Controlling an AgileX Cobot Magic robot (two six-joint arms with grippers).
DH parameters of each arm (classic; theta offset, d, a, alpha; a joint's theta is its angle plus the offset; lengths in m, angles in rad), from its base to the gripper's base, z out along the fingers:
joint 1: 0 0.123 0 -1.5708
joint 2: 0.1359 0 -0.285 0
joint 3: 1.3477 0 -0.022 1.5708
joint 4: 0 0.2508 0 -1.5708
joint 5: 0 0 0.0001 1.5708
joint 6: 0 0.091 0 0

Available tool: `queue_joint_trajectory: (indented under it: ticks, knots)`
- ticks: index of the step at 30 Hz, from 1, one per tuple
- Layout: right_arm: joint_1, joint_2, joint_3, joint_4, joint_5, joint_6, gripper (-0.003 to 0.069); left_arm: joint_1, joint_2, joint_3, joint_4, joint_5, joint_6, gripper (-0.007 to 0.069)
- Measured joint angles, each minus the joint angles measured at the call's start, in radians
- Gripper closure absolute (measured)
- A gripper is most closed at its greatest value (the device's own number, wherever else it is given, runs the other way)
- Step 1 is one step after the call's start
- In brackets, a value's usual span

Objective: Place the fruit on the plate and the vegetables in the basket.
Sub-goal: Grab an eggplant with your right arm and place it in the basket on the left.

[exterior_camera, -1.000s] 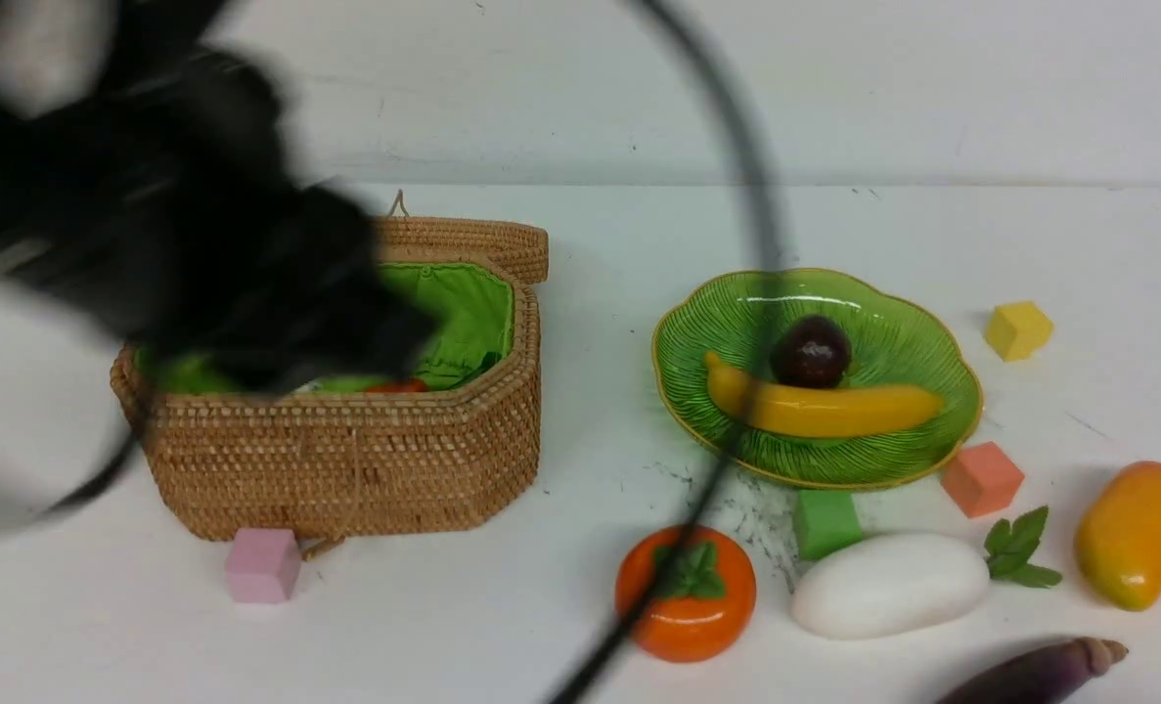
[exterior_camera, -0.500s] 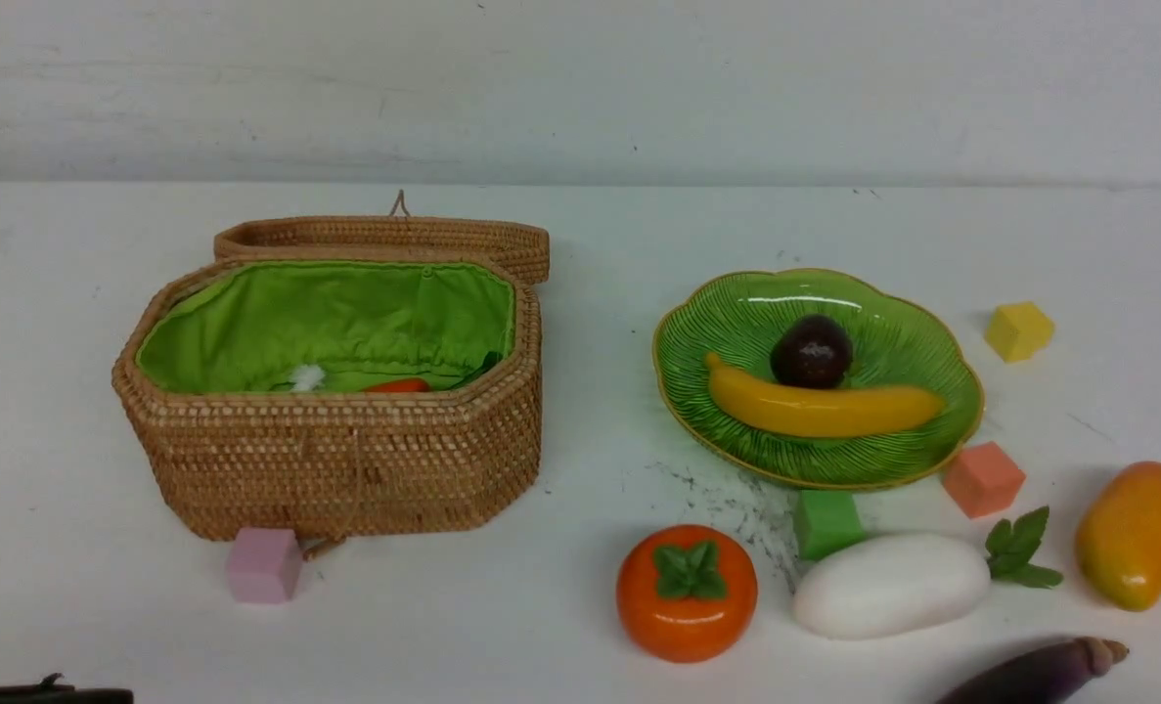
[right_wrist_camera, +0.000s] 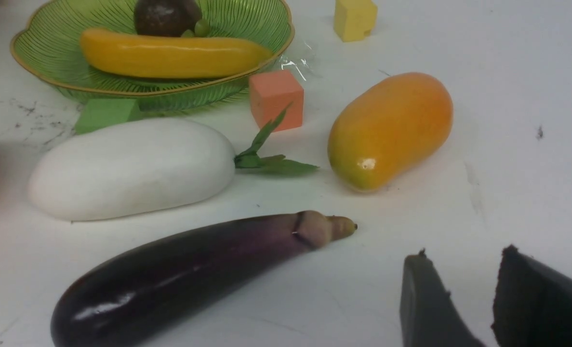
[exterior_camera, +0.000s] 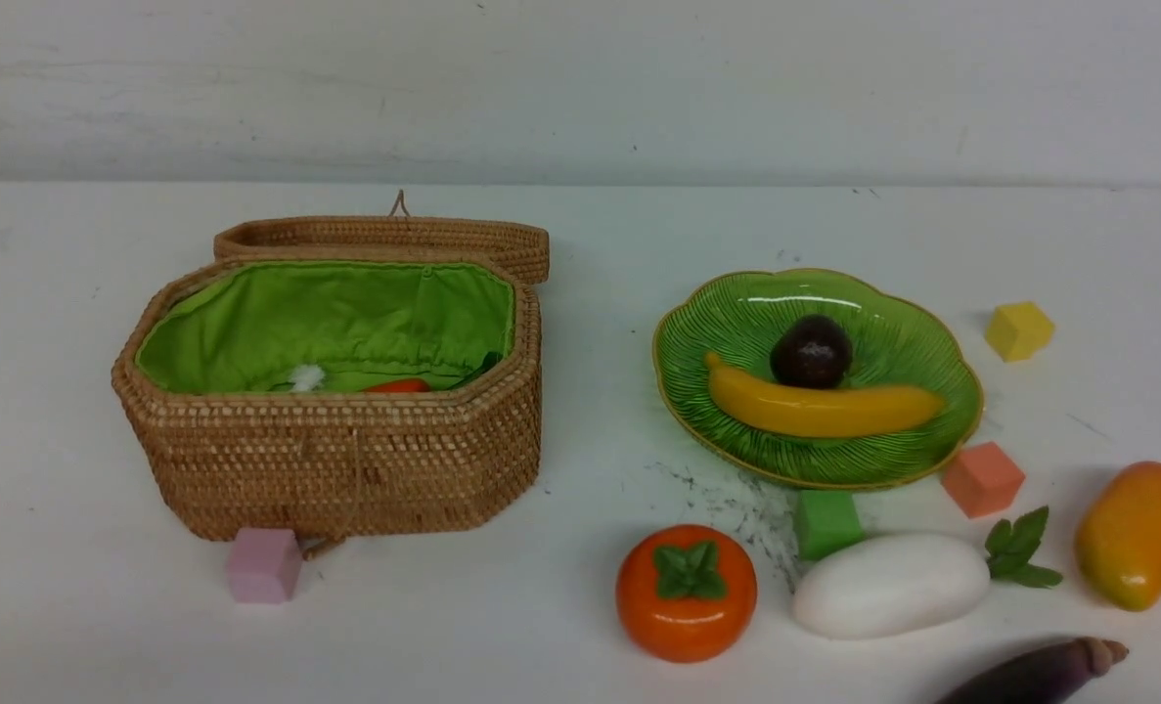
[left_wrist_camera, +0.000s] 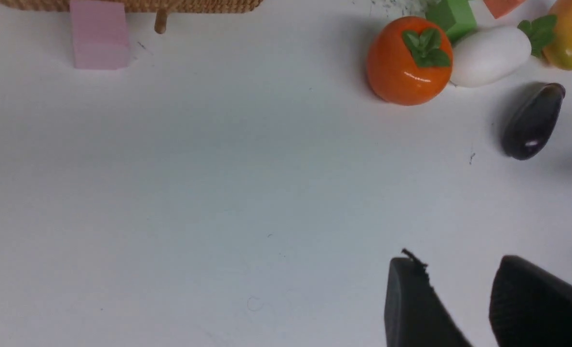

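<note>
The wicker basket stands open at the left, with a red-orange pepper peeking from its green lining. On the green plate lie the banana and a dark round fruit. In front of the plate, on the table, rest the persimmon, white radish, mango and eggplant. Neither arm shows in the front view. My left gripper hangs open over bare table, well short of the persimmon. Beside the eggplant's stem end, my right gripper is open and empty.
Small cubes lie about: pink by the basket's front, green and salmon at the plate's near edge, yellow to its right. The basket's lid lies back behind it. A white wall closes the far side.
The left arm, a dark blur over the basket a second ago, has pulled back out of the front view. The objects on the table have not moved.
</note>
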State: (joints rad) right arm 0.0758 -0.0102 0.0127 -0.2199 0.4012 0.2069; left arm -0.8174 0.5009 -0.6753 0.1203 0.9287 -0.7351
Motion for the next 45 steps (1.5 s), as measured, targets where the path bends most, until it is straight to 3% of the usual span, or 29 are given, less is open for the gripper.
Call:
queue_joint_trajectory:
  ticks: [8, 16, 21, 24, 29, 45]
  knots:
    - [0.0, 0.0, 0.0, 0.0, 0.0, 0.0, 0.0417, 0.0, 0.0, 0.002, 0.001, -0.093, 0.013, 0.0386]
    - [0.0, 0.0, 0.0, 0.0, 0.0, 0.0, 0.0417, 0.0, 0.0, 0.093, 0.092, -0.438, 0.205, 0.0386]
    - [0.0, 0.0, 0.0, 0.0, 0.0, 0.0, 0.0417, 0.046, 0.0, 0.14, 0.084, -0.562, 0.305, 0.0386]
    - [0.0, 0.0, 0.0, 0.0, 0.0, 0.0, 0.0417, 0.21, 0.0, 0.179, 0.022, -0.614, 0.334, 0.0386]
    - [0.0, 0.0, 0.0, 0.0, 0.0, 0.0, 0.0417, 0.393, -0.034, 0.255, 0.016, -0.65, 0.337, 0.0386]
    - [0.0, 0.0, 0.0, 0.0, 0.0, 0.0, 0.0417, 0.631, -0.432, 0.666, 0.061, -0.661, 0.341, 0.0386]
